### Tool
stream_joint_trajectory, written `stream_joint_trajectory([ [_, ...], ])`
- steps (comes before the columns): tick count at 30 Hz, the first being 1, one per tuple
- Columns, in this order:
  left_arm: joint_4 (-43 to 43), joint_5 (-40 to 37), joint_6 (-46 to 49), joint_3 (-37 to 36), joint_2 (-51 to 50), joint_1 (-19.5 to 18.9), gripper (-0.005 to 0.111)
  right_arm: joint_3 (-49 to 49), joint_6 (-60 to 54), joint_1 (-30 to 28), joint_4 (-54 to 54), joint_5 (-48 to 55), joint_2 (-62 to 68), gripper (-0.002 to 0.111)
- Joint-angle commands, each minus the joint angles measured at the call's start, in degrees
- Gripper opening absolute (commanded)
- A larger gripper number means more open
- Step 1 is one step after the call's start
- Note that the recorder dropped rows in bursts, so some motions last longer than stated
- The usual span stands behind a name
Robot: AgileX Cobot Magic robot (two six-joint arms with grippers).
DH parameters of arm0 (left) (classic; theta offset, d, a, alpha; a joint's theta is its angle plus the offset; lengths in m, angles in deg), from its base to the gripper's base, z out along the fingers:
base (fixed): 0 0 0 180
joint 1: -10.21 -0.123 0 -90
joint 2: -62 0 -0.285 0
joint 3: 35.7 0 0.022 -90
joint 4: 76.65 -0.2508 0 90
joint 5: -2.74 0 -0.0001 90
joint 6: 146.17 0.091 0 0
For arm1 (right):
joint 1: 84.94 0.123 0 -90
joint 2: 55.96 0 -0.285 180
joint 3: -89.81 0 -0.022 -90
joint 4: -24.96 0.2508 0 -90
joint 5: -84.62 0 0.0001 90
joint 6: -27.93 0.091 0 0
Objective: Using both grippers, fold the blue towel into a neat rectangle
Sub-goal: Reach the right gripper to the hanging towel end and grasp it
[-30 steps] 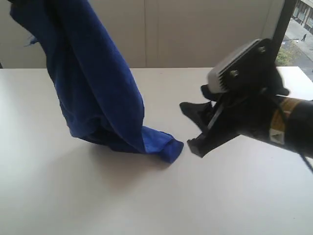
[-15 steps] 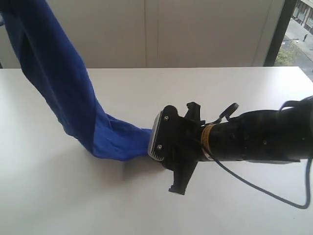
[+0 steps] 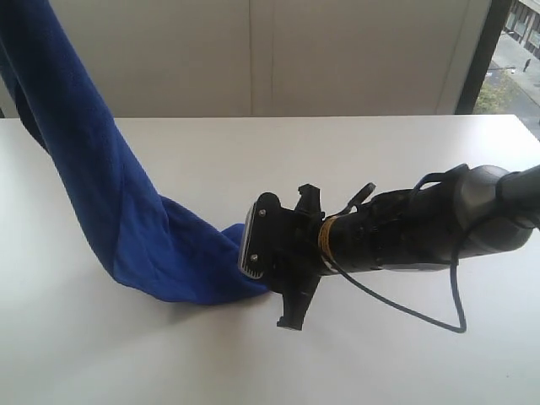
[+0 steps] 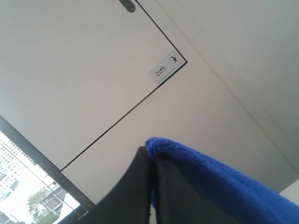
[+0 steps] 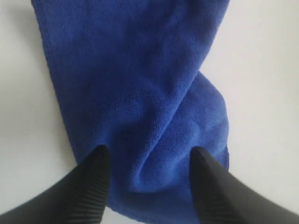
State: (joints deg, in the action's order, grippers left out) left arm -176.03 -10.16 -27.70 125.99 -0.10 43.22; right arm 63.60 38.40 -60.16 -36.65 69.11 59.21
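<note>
The blue towel [image 3: 110, 211] hangs from beyond the top left of the exterior view and slopes down to the white table [image 3: 101, 354], where its lower end lies bunched. My left gripper [image 4: 152, 158] is shut on the towel's upper edge [image 4: 219, 179], raised high with wall and a window behind it. My right gripper [image 5: 148, 156] lies low over the table, open, with its two fingertips set wide apart over the towel's bunched end [image 5: 154, 135]. In the exterior view the right arm [image 3: 380, 236] reaches in from the right and its jaws are hidden behind its wrist.
A pale wall [image 3: 295, 51] stands behind the table. A window strip [image 3: 515, 51] shows at the far right. The right arm's black cable [image 3: 405, 308] hangs in a loop below it.
My right arm has swung down and to the left until its jaws straddle the towel's lower end. The towel has been stretched out, its lower part now lying flatter and further left.
</note>
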Motion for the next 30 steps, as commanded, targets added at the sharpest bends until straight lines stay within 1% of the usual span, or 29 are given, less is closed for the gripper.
stream_joint_trajectory([
  [1,-0.6,-0.7,0.3,0.5,0.7,0.3,0.0,0.6,-1.5,0.2,0.1,5.4,0.0,0.05],
  [3,-0.6,-0.7,0.8,0.5,0.7,0.3,0.0,1.6,-1.4,-0.2,0.2,10.4,0.2,0.05],
  [4,-0.4,-0.7,1.4,0.5,0.7,0.3,0.0,1.9,-1.3,-0.7,0.2,11.2,0.2,0.05],
  [7,0.7,-0.7,1.9,0.5,0.7,0.3,0.0,3.1,-1.5,-1.6,0.1,10.3,0.2,0.05],
  [11,2.8,-0.4,3.6,0.5,0.7,0.3,0.0,3.7,-1.4,-1.6,0.1,8.6,0.2,0.045],
  [14,2.9,-0.3,3.7,0.5,0.7,0.3,0.0,3.7,-1.1,-1.6,0.2,8.5,1.4,0.045],
  [22,2.9,-0.2,3.7,0.5,0.7,0.3,0.0,3.7,6.5,-1.6,0.2,8.1,3.1,0.045],
  [30,3.0,-0.1,3.7,0.5,0.7,0.3,0.0,3.7,11.9,-1.6,0.2,11.6,4.7,0.045],
])
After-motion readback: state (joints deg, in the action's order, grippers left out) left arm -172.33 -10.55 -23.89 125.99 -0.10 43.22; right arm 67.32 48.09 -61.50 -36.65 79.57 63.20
